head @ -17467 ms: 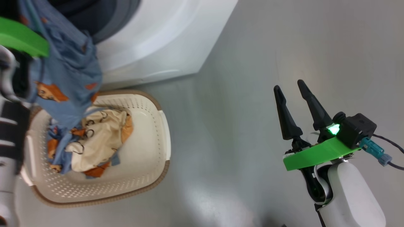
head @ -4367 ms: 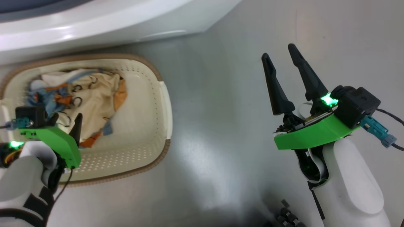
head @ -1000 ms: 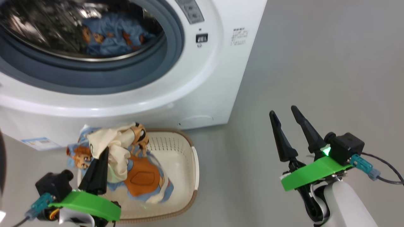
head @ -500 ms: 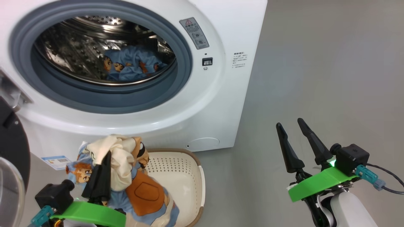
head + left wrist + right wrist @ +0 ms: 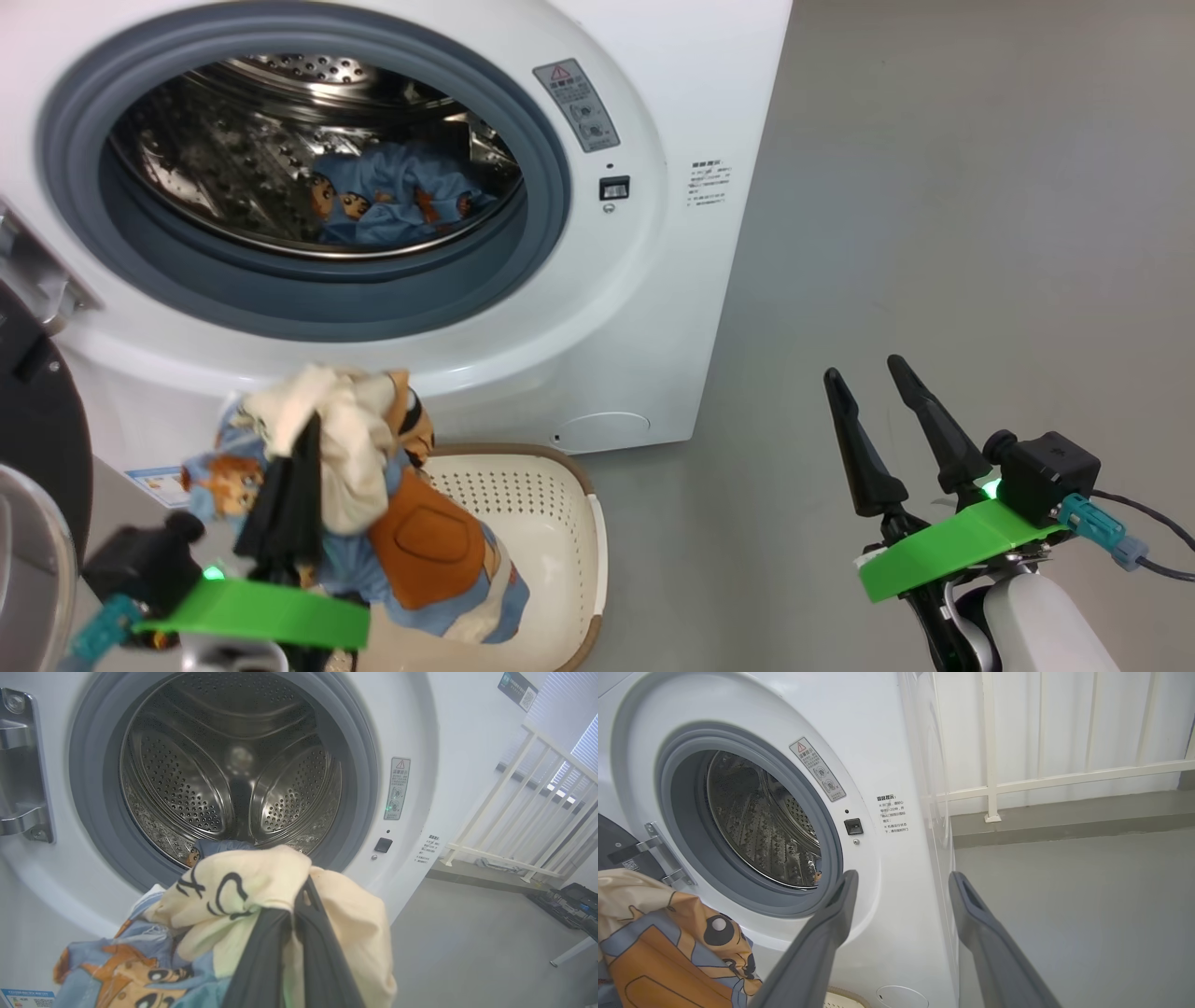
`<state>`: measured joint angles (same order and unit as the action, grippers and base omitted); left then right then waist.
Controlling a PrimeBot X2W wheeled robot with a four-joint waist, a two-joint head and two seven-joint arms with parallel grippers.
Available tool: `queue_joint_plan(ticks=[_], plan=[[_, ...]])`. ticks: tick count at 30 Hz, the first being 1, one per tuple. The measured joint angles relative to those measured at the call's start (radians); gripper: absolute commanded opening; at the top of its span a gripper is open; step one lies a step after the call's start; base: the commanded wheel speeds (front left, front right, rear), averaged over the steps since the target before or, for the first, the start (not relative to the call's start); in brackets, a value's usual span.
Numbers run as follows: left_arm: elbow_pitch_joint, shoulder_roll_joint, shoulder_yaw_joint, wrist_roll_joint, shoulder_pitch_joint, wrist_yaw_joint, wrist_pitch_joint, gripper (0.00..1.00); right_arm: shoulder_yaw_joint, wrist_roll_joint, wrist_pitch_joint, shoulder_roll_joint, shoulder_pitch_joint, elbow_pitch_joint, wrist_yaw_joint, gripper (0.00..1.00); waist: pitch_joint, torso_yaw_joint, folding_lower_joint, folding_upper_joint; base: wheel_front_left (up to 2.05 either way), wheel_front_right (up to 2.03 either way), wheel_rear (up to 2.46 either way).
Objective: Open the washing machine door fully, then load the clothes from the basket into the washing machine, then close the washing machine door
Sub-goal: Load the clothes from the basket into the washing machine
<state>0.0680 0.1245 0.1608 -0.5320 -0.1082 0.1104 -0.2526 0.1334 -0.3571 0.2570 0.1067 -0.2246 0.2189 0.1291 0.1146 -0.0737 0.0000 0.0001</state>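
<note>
Presently your left gripper [image 5: 306, 439] is clamped on the clothes [image 5: 425, 541], held just above the basket [image 5: 560, 523] and below the washing machine [image 5: 644, 308] mouth. Your right gripper [image 5: 864, 367] stands spread and empty. Loading is in hand; next, carry them over the gasket [image 5: 308, 289] into the drum [image 5: 215, 159].

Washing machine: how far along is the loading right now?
Done: the door stands open and one blue piece lies in the drum. In hand: the left gripper is shut on a cream-and-blue bundle, raised over the basket before the opening; the right gripper is open and idle. Left: drop the bundle in, check the basket part it hides, close the door.
</note>
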Motion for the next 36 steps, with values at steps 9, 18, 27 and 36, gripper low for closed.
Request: queue_joint_plan(ticks=[9,18,27,36], plan=[[-0.014,0.017,-0.016,0.017,-0.154,-0.002,0.022,0.00,0.007,-0.003,0.000,-0.003,-0.001,-0.007,0.000,1.00,0.033,-0.026,0.0001,0.0000,0.00,0.00,0.00],[0.183,0.049,-0.015,0.001,-0.368,0.001,0.078,0.00,0.013,-0.001,0.000,-0.022,-0.021,-0.021,0.000,1.00,0.104,-0.065,0.0001,0.0000,0.00,0.00,0.00],[0.425,0.058,-0.013,-0.040,-0.594,0.010,0.077,0.00,0.010,0.012,0.000,-0.041,-0.045,-0.044,0.000,1.00,0.201,-0.097,0.0000,0.0000,0.00,0.00,0.00],[0.713,0.106,0.026,-0.046,-0.878,0.018,0.041,0.00,0.020,0.037,0.000,-0.048,-0.101,-0.067,0.000,1.00,0.336,-0.134,0.0000,0.0000,0.00,0.00,0.00]])
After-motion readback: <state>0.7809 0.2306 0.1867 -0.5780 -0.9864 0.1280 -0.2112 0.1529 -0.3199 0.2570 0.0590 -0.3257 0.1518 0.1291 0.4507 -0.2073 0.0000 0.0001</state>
